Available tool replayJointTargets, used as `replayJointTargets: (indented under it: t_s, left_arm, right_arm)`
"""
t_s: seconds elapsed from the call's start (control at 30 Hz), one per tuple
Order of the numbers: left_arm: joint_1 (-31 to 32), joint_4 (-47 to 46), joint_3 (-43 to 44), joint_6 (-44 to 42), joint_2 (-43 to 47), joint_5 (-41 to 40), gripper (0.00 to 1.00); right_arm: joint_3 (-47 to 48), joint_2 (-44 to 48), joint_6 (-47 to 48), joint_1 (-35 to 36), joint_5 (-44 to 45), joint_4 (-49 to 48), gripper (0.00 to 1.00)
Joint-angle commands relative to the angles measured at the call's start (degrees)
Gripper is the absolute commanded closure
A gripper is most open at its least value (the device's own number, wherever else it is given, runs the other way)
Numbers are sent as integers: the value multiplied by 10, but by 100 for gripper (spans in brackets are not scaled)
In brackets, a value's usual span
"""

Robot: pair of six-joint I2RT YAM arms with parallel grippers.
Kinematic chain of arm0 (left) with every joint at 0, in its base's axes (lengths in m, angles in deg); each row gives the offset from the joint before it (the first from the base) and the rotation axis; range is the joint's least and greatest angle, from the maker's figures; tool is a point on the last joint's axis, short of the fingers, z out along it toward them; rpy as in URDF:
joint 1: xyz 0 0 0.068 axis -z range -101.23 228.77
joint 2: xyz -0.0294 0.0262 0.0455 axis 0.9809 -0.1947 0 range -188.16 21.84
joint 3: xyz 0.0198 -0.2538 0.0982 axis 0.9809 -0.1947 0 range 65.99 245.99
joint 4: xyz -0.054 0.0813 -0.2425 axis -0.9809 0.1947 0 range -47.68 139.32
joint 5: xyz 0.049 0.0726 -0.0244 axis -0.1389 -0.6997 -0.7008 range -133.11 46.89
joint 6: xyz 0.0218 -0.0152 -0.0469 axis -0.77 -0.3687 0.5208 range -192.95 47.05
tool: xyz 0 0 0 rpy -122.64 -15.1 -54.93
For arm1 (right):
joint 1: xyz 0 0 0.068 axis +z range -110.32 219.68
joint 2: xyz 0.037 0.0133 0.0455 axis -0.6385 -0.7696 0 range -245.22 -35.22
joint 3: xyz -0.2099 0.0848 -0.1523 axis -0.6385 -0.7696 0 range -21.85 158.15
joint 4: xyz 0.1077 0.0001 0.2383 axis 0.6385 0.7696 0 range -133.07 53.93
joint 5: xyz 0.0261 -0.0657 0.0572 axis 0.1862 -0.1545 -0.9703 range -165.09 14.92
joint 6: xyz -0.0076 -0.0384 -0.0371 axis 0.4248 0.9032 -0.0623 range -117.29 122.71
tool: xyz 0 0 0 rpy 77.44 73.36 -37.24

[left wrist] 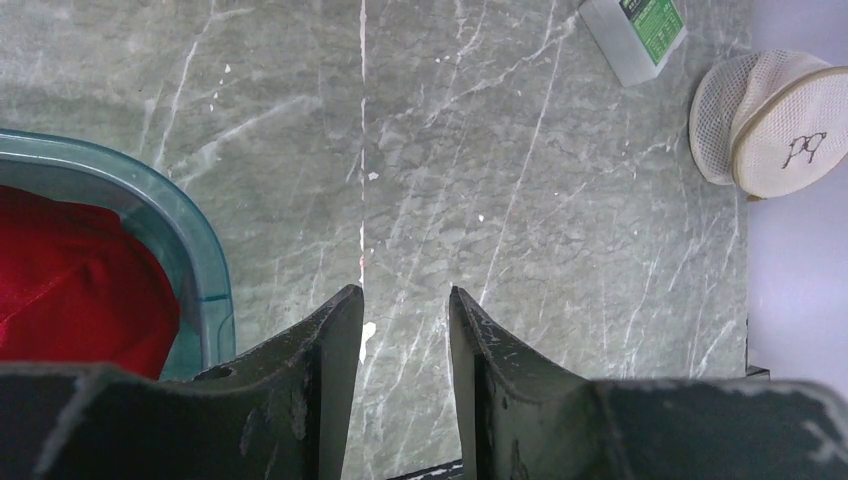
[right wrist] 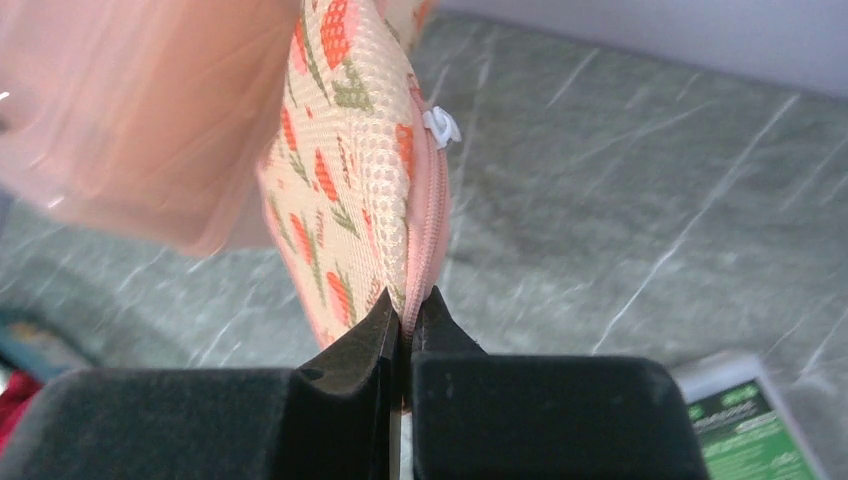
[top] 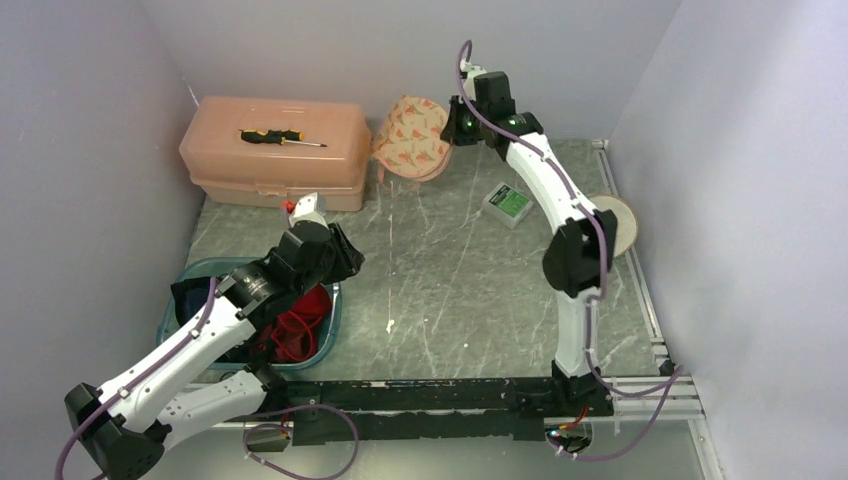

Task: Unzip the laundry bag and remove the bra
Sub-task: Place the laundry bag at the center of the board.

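Note:
The laundry bag (top: 410, 135) is cream mesh with a red and green flower print. It hangs at the back of the table beside the pink box. My right gripper (top: 452, 122) is shut on its edge, the fingertips (right wrist: 385, 315) pinching the pink zipper seam (right wrist: 432, 220). The white zipper pull (right wrist: 441, 127) sits further up that seam. The red bra (top: 300, 325) lies in the teal basin (top: 333, 325) at the near left and shows as red fabric (left wrist: 70, 285) in the left wrist view. My left gripper (left wrist: 405, 295) hovers open and empty over bare table just right of the basin (left wrist: 205, 265).
A pink toolbox (top: 270, 150) with a screwdriver (top: 282, 137) on its lid stands at the back left. A small green and white box (top: 508, 203) lies mid-right. A white mesh bag (top: 618, 222) rests against the right wall. Dark cloth also fills the basin.

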Motion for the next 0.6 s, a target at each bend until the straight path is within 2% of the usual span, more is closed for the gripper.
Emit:
replayJointTargets:
  t_s: [0.0, 0.07, 0.27, 0.43, 0.57]
  left_arm:
    - [0, -15, -5, -10, -12, -15, 57]
    - [-1, -17, -7, -9, -18, -9, 57]
    - [0, -24, -16, -10, -28, 4, 57]
    - [-1, -27, -15, -13, -49, 9, 57]
    - [0, -37, -17, -13, -68, 12, 57]
  right_arm:
    - [182, -124, 59, -32, 67, 149, 100]
    - [228, -167, 70, -44, 72, 176, 100]
    - [230, -212, 67, -93, 39, 163, 100]
    - [215, -219, 46, -113, 66, 127, 100]
    - [241, -242, 26, -126, 85, 123, 100]
